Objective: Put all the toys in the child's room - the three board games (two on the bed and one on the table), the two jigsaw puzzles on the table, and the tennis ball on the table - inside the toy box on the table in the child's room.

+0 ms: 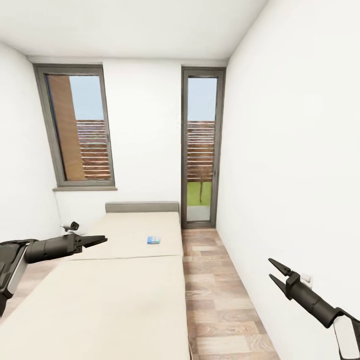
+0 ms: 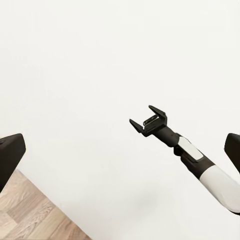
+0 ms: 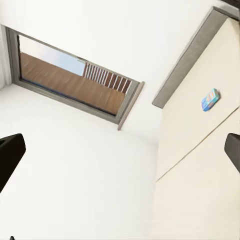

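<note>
A small blue board game (image 1: pixel 153 240) lies on the far section of the cream bed (image 1: pixel 115 290), a little short of the grey headboard (image 1: pixel 142 207). In the right wrist view the same board game (image 3: pixel 210 99) lies on the mattress. My left gripper (image 1: pixel 102 240) hovers open over the bed's left side, well short of the box. To the right of the bed, my right gripper (image 1: pixel 272 270) hangs open and empty above the floor. The left wrist view sees the right gripper (image 2: pixel 148 120) with its jaws spread. The table, toy box, jigsaw puzzles and tennis ball are out of view.
A strip of wood-plank floor (image 1: pixel 220 300) runs between the bed and the white right wall (image 1: pixel 300 175). A grey-framed window (image 1: pixel 80 130) and a tall glazed door (image 1: pixel 202 150) stand in the far wall. A small dark camera (image 1: pixel 73 226) sits on my left arm.
</note>
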You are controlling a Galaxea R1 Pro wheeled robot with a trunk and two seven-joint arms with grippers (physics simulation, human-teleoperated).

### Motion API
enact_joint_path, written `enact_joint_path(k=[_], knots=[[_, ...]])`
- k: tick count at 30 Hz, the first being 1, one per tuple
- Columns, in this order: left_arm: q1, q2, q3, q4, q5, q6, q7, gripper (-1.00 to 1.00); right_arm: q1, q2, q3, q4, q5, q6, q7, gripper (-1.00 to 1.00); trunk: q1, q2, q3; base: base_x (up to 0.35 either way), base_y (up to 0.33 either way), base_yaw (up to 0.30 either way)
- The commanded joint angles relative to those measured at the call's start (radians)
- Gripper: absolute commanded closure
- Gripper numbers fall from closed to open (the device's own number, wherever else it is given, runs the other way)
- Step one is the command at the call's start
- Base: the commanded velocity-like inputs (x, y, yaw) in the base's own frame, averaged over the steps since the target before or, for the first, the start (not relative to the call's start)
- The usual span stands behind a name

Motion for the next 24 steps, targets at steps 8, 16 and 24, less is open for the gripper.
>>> enact_joint_path(k=[8,16,24], knots=[[-0.001,-0.001,0.000,0.000,0.000,0.011,0.000,-1.00,0.000,0.000,0.008,0.000,0.001,0.003,0.003,-1.00,0.000,-0.001,-0.004,0.138,-0.181,0.266],[-0.001,-0.001,0.000,0.000,0.000,0.011,0.000,-1.00,-0.002,-0.004,0.059,0.000,0.002,-0.005,0.003,-1.00,0.000,-0.001,-0.008,0.162,-0.249,0.276],[-0.001,-0.001,0.000,0.000,0.001,0.010,-0.002,-1.00,-0.003,-0.004,0.069,-0.001,0.002,-0.006,0.001,-1.00,0.000,-0.001,-0.013,0.043,-0.163,0.276]])
